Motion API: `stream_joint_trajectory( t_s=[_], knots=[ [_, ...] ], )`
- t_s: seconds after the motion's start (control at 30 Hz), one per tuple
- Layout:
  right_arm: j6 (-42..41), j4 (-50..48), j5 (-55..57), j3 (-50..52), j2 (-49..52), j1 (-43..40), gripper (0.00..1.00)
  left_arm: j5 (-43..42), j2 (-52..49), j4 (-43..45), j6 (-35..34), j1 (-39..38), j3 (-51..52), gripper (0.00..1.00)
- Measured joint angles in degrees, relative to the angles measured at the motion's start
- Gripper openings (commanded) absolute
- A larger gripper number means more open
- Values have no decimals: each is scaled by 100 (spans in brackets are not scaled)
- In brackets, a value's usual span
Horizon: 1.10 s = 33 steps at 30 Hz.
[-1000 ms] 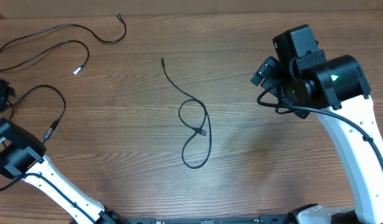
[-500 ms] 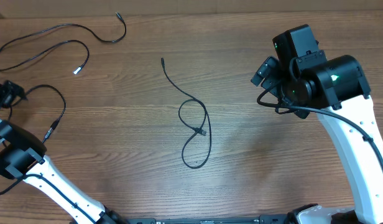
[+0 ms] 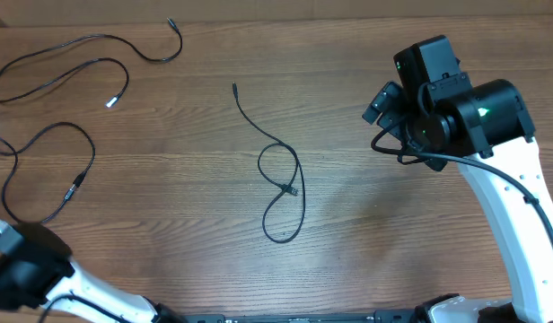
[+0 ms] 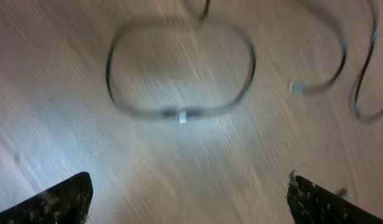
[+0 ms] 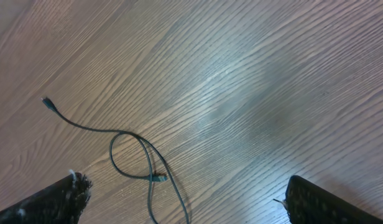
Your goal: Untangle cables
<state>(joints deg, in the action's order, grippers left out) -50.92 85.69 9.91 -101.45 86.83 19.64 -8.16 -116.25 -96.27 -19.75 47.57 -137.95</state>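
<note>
Seeing both grippers wide open, nothing between the fingers. Left gripper (image 4: 188, 199) sits above the table (image 3: 187, 260) with a cable loop ahead of it; that view is blurred. Right gripper (image 5: 185, 199) hangs to the right of the centre cable (image 3: 289, 188), not touching it. Centre cable crosses itself in two loops. Left cable (image 3: 74, 188) lies looped near the left edge. Top-left cable (image 3: 106, 36), silvery tip (image 3: 111, 100), lies apart from both.
</note>
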Motion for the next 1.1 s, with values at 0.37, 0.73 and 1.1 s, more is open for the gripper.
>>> stream_joint_trajectory(
  t_s=[0.37, 0.73, 1.1],
  knots=[
    [2, 0, 0, 0, 2, 0, 100, 1014, 1272, 686, -1193, -400, 3661, 100],
    [0, 2, 2, 0, 2, 2, 100, 944, 1272, 3558, -1294, -400, 6443, 100],
    [2, 7, 2, 0, 2, 2, 100, 1095, 1274, 5169, -1161, -400, 6861, 98]
  ],
)
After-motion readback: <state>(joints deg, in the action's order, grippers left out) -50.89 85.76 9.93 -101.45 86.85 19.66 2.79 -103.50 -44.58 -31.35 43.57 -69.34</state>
